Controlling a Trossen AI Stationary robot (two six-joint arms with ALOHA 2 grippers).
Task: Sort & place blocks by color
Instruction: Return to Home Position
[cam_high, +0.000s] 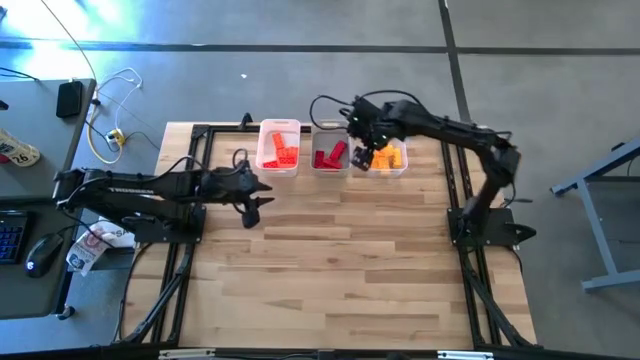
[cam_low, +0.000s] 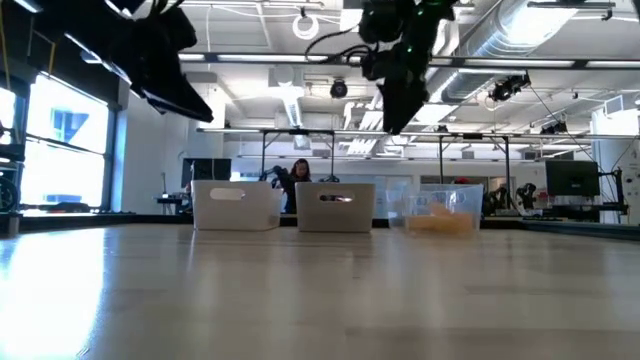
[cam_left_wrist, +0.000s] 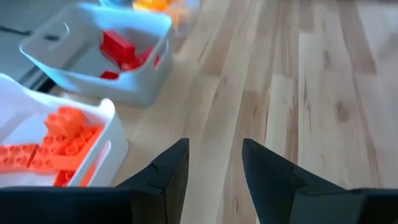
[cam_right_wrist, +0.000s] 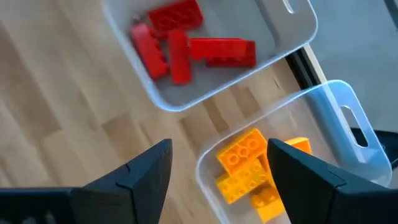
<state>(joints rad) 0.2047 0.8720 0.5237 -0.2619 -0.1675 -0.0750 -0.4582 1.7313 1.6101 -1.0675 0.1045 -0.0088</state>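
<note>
Three small bins stand in a row at the table's far edge. The left bin (cam_high: 279, 148) holds orange-red blocks (cam_left_wrist: 62, 140), the middle bin (cam_high: 330, 155) red blocks (cam_right_wrist: 186, 40), and the clear right bin (cam_high: 388, 158) orange-yellow blocks (cam_right_wrist: 249, 168). My right gripper (cam_right_wrist: 221, 162) hangs open above the near rim of the clear bin, pointing steeply down, with nothing between its fingers. My left gripper (cam_left_wrist: 214, 162) stands open over bare wood, near side of the left bin, raised off the table and holding nothing.
The wooden tabletop (cam_high: 350, 260) stretches bare from the bins to the near edge. Black frame rails (cam_high: 180, 270) run along both sides. A side desk with cables, a mouse and a keyboard (cam_high: 30, 250) lies left of the table. A person (cam_low: 298, 175) sits far behind the bins.
</note>
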